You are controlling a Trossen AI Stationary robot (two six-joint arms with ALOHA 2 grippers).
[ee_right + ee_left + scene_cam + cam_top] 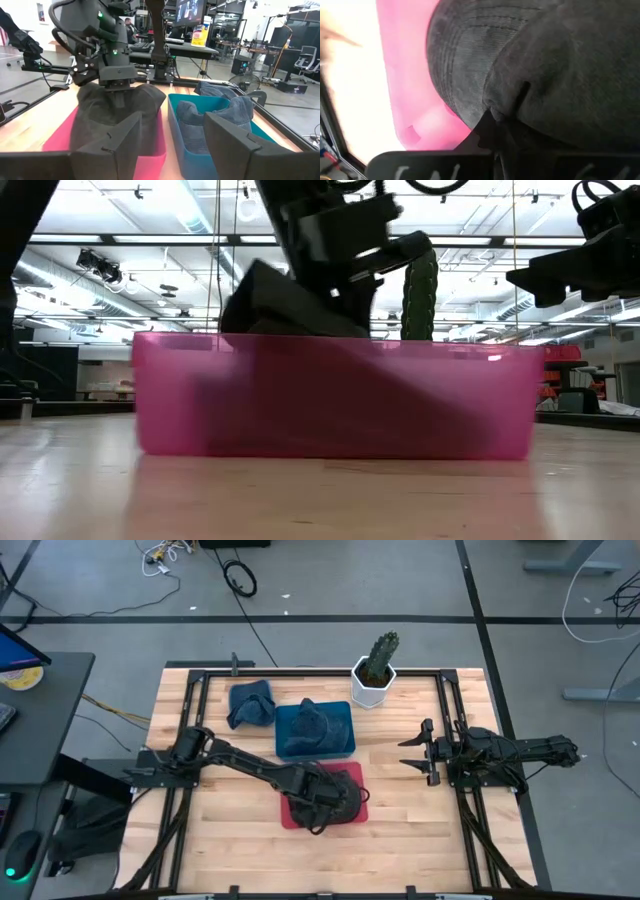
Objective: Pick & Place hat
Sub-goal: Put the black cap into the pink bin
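Note:
A dark grey hat (345, 788) sits partly in a pink bin (295, 812) near the table's middle front. In the low view the hat (280, 305) sticks up above the bin's rim (340, 340). My left gripper (322, 790) is over the bin, shut on the hat. My right gripper (410, 751) hovers open and empty at the table's right, level with the bins. Its fingers frame the right wrist view (170, 145). My left gripper pinches a fold of the hat's crown (117, 94) between its two fingers, coming from above and pointing down. The left wrist view shows the pinched cloth (495, 115) beside the stitched brim (460, 55). The hat drapes below the fingers with its lower part inside the pink bin.
A blue bin (347, 718) holding a blue hat (310, 725) stands just behind the pink bin. Another blue hat (250, 703) lies on the table at the far left. A cactus (378, 658) in a white pot stands at the far edge.

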